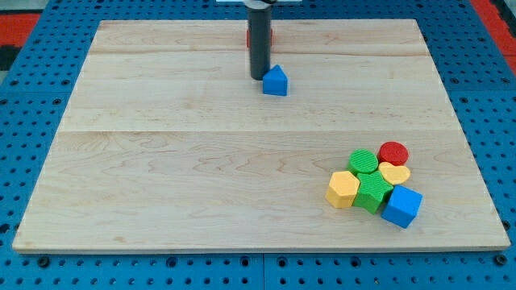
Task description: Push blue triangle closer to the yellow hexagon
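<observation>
Judged best: swing round to the upper-left side of the small blue plastic triangle block (276, 81), then drive it diagonally toward the frame's lower right, keeping the push centred so it didn't spin away. Sat near the top centre of the pale wooden bench (161, 161), well apart from the yellow plastic hexagon block (343, 189) at the left edge of the lower-right cluster. No hand fitted, nothing to open and nothing held; my tip (258, 77) stood just beside the triangle's left edge, contact unclear
</observation>
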{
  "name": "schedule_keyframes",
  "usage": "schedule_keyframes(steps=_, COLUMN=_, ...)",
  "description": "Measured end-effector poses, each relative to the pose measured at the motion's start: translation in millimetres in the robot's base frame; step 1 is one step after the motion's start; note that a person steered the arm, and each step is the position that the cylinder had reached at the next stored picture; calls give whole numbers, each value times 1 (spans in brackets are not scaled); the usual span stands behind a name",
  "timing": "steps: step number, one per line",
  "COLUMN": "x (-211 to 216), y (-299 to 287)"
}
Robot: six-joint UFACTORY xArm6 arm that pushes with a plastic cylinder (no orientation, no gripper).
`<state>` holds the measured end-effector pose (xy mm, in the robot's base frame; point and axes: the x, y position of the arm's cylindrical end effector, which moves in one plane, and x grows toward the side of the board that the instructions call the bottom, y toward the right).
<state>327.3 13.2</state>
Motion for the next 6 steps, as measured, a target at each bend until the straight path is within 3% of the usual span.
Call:
schedule_keyframes(steps=2, x=13, y=49)
schedule_keyframes(steps=6, x=85, y=73)
